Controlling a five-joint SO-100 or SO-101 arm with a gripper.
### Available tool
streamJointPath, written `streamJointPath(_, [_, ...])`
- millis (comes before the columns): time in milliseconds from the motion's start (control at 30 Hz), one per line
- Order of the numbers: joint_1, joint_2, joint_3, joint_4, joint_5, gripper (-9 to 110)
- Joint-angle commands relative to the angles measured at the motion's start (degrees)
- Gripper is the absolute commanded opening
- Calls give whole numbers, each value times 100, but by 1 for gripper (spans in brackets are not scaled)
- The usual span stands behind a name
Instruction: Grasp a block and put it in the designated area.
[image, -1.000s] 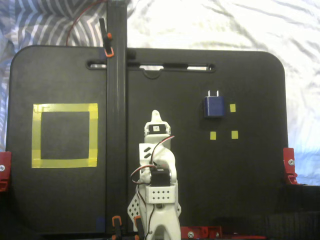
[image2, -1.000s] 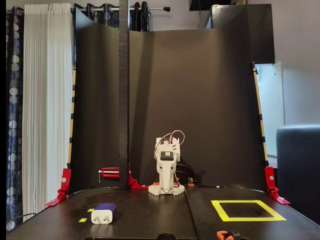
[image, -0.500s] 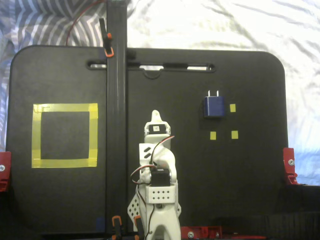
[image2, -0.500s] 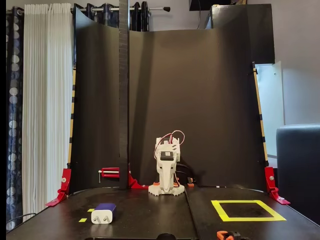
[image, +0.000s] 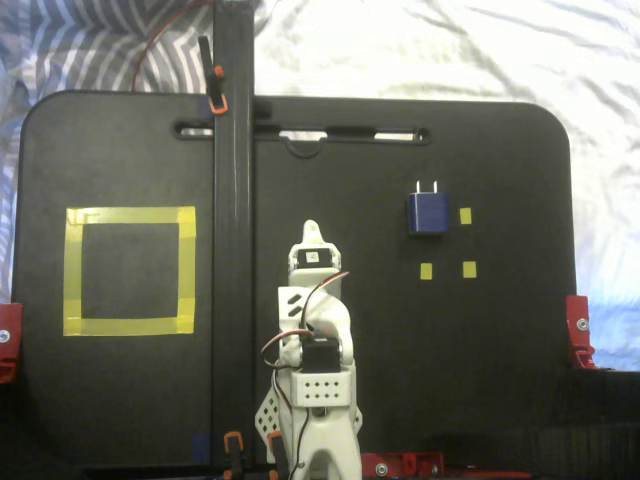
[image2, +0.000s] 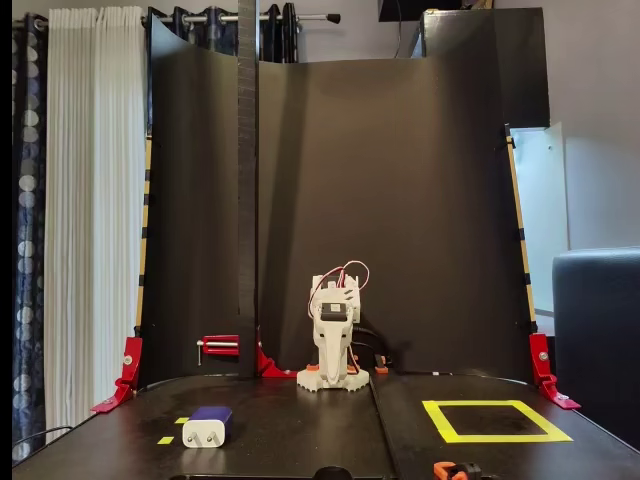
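The block (image: 427, 213) is a dark-blue cube with two silvery prongs, lying on the black board right of centre in a fixed view from above. From the front it sits low at the left (image2: 207, 428), prongs facing the camera. The designated area (image: 72, 270) is a yellow tape square at the board's left, seen at the right from the front (image2: 505, 437). The white arm is folded at its base, and its gripper (image: 312, 232) (image2: 333, 372) points down, shut and holding nothing, well away from both block and square.
Three tiny yellow tape squares (image: 465, 215) lie beside the block. A flat black bar lies between the arm and the tape square. Red clamps (image: 578, 330) (image2: 128, 365) grip the board edges. A black backdrop rises behind the arm.
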Motion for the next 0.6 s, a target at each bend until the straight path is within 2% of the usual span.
streamJointPath(0, [88,-290,-281,-141,0,0])
streamJointPath(267, [264,-1626,-1687,-123,-431,0])
streamJointPath(367, [343,-2127,-2241,-9,-958,0])
streamJointPath(567, [431,-3305,-3507,606,-2681,0])
